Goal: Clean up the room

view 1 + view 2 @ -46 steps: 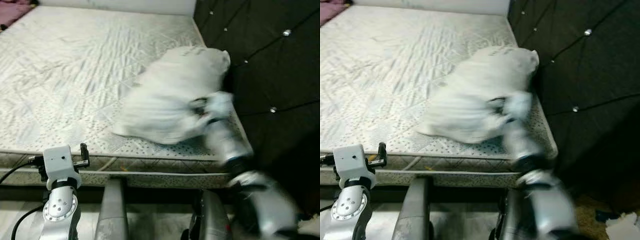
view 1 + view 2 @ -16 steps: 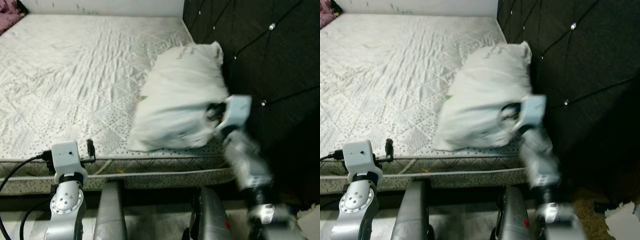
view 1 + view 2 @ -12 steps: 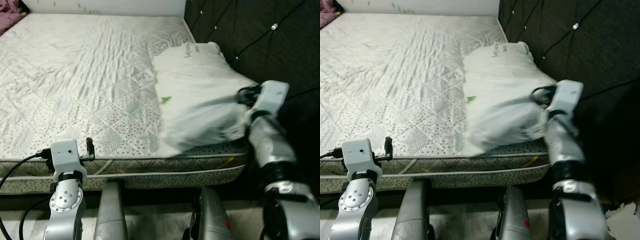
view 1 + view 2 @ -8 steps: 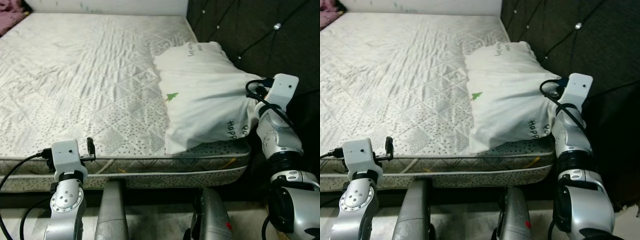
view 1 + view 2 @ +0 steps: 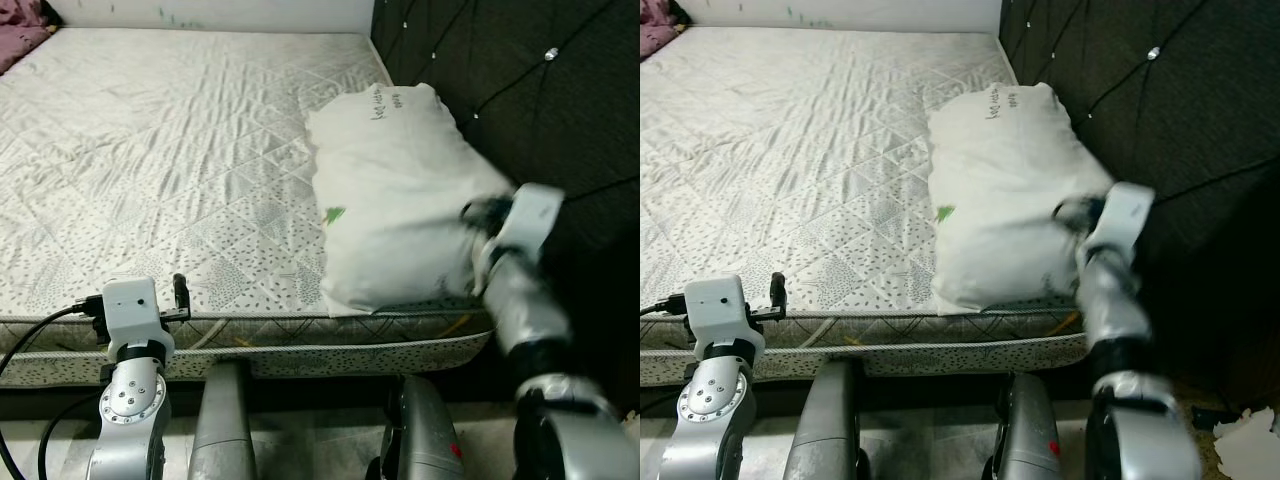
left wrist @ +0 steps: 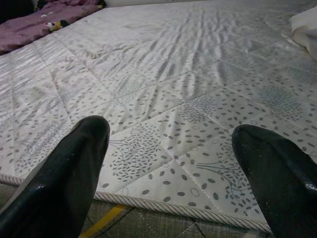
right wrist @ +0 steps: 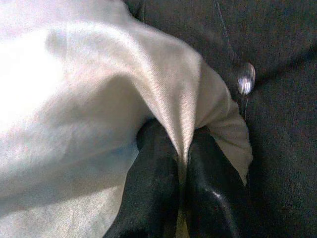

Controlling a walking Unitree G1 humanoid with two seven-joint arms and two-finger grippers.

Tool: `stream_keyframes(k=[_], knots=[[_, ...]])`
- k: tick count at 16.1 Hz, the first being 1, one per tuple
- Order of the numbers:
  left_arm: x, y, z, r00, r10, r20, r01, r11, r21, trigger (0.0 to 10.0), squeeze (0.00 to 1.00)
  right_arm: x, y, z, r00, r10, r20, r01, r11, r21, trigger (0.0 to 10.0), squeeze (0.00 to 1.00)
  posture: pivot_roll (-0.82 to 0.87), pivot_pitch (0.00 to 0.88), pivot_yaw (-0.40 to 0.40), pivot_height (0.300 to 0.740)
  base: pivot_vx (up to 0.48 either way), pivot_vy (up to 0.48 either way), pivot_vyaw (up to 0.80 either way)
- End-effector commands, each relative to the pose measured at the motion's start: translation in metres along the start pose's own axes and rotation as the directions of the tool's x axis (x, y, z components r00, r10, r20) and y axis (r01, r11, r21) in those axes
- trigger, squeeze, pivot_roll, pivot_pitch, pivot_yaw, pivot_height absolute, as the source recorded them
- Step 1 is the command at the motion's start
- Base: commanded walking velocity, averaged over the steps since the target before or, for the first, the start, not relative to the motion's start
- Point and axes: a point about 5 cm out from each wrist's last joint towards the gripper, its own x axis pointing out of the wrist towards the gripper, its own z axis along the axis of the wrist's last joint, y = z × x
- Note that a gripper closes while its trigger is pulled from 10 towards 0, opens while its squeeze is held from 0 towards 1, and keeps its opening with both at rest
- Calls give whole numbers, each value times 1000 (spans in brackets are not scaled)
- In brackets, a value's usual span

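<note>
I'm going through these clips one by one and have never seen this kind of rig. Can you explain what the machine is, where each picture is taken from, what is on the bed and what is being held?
This is a humanoid robot with two silver arms, each ending in two long black fingers. The two wide pictures come from a stereo camera on its head, looking down at a bare quilted mattress set against a dark tufted headboard. A white pillow lies at the mattress's right end beside that headboard. The two close pictures come from cameras on the wrists. In the right wrist view, the right gripper is pinched shut on a fold of the pillow's fabric. The left gripper is open, at the mattress's near edge and holding nothing. A purple cloth lies at the far side of the bed.
</note>
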Motion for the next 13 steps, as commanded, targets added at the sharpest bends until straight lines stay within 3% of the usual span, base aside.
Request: stream_keyframes(k=[1, 2, 3, 9, 13], knots=[[1, -3, 1, 1000, -14, 7, 14, 1000, 10, 10000, 0, 1, 6, 12, 998, 18, 60, -17, 1000, -15, 10000, 0, 190, 0, -26, 533, 0, 0, 0], [1, -3, 1, 1000, -15, 7, 15, 1000, 11, 10000, 0, 0, 7, 9, 998, 23, 52, -22, 1000, -7, 10000, 0, 189, 0, -27, 533, 0, 0, 0], [2, -3, 1, 1000, -16, 8, 16, 1000, 11, 10000, 0, 0, 8, 7, 998, 30, 46, -31, 1000, 4, 10000, 1000, 189, 0, -27, 533, 0, 0, 0], [2, -3, 0, 1000, -3, 7, 3, 1000, 12, 10000, 0, -10, 10, -7, 1000, 7, -8, -7, 1000, -29, 10000, 1000, 185, 0, -39, 533, 0, 0, 0], [5, -5, 4, 999, -3, 34, 3, 1000, 9, 10000, 0, -40, 17, -34, 998, 55, -38, -59, 992, -108, 10000, 1000, 169, 0, -42, 533, 0, 0, 0]])
